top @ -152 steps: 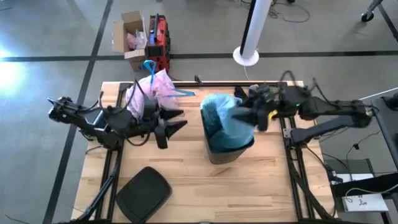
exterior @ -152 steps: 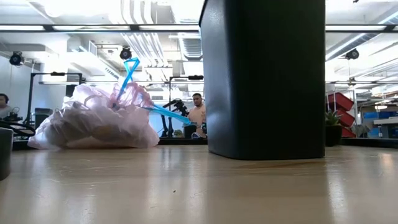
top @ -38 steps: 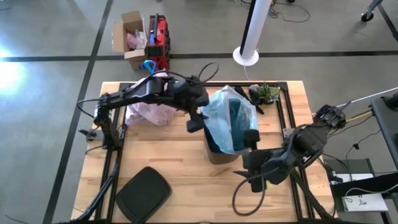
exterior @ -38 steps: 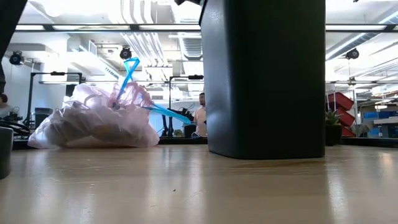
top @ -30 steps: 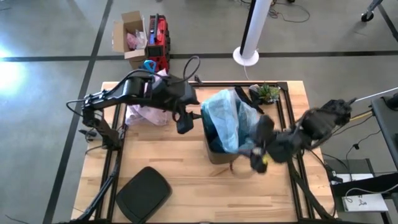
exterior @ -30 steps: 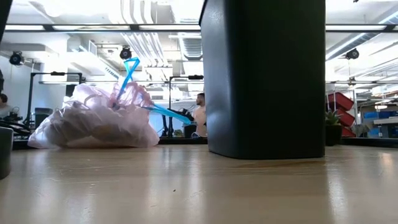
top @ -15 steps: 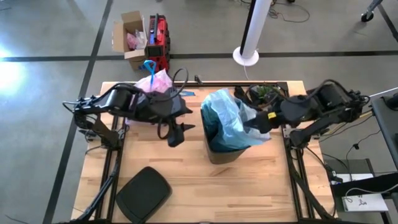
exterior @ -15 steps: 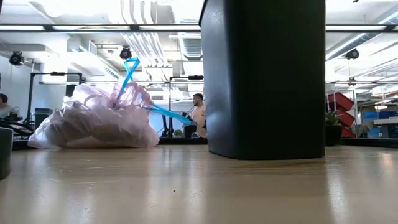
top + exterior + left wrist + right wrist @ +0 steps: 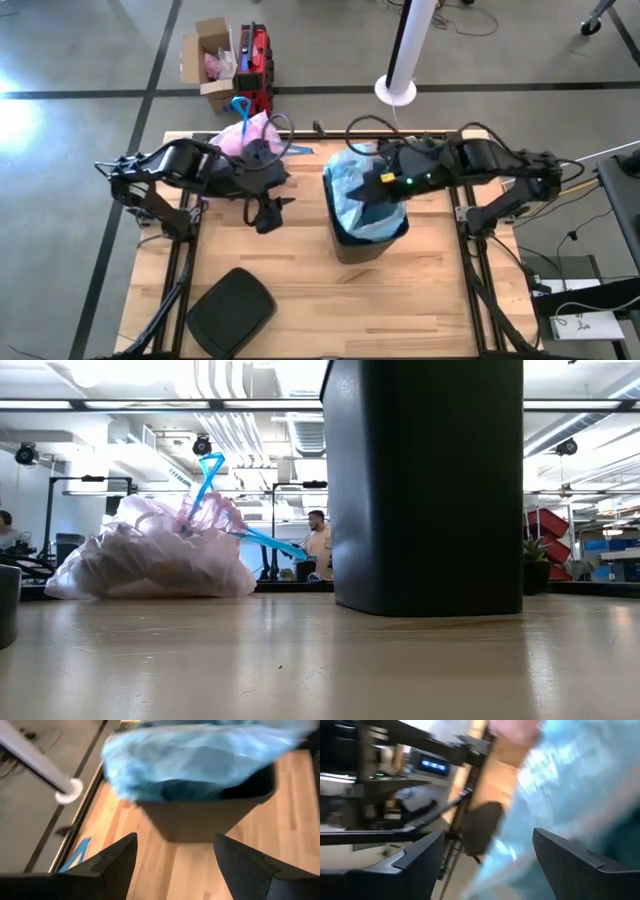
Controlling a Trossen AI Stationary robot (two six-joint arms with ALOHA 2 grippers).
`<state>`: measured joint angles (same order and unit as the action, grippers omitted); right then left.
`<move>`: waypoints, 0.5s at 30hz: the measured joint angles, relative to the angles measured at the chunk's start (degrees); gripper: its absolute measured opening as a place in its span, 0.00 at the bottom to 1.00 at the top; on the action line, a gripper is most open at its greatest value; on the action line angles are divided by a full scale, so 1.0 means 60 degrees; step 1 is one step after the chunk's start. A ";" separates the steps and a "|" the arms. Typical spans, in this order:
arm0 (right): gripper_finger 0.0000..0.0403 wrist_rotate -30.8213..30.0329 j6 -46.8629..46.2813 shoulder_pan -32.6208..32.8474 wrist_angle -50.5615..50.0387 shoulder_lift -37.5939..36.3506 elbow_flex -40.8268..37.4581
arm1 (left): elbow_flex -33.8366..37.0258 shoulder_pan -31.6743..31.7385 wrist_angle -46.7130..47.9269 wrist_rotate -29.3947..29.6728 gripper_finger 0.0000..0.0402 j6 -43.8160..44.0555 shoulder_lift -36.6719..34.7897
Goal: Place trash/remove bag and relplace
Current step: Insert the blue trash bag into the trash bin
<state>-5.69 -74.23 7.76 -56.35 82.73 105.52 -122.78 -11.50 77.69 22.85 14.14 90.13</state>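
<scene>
- The pink bag [image 9: 250, 135] sat tied up at the back left of the wooden surface [image 9: 300, 290], with its blue string [image 9: 208, 475] sticking up.
- In the low view, the pink bag lay well to the side of the tall black bin [image 9: 425, 485], not touching it.
- The black bin stood near the middle of the surface, and a light blue bag [image 9: 365, 195] puffed out of its top.
- The left hand [image 9: 265, 212] hung over the surface between the pink bag and the bin, near both but touching neither.
- Its 2 fingers [image 9: 120, 862] were apart with nothing between them, and they pointed toward the bin and the blue bag.
- The right hand [image 9: 378, 185] was over the top of the bin, right at the light blue bag.
- Its 2 fingers [image 9: 420, 857] stood apart, with blue plastic close in front of them, but the view was too blurry to tell if they gripped it.
- A flat black lid [image 9: 230, 310] lay at the front left of the surface, well away from the bin.
- A small green plant [image 9: 420, 145] sat at the back right, partly hidden by the right arm.
- On the floor behind the surface stood a cardboard box [image 9: 208, 62], a red box [image 9: 255, 65] and a white pole [image 9: 408, 50].
- A person [image 9: 318, 545] sat far back in the room, seen between the pink bag and the bin.
</scene>
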 joint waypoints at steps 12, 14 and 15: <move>0.75 0.0915 0.3517 0.0917 0.0217 0.1378 0.0617 | 0.3688 0.0172 -0.5581 -0.0885 0.62 0.0265 -0.1556; 0.76 0.0666 0.3965 0.1123 -0.0121 0.1375 0.1046 | 0.3824 0.0265 -0.6283 -0.0996 0.61 0.0268 -0.1330; 0.77 0.0489 0.4136 0.1188 -0.0385 0.1350 0.1277 | 0.3817 0.0305 -0.6521 -0.1021 0.61 0.0268 -0.1166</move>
<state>-2.75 -49.42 14.89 -58.66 90.84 113.18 -99.87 -9.68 38.57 16.72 15.75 83.13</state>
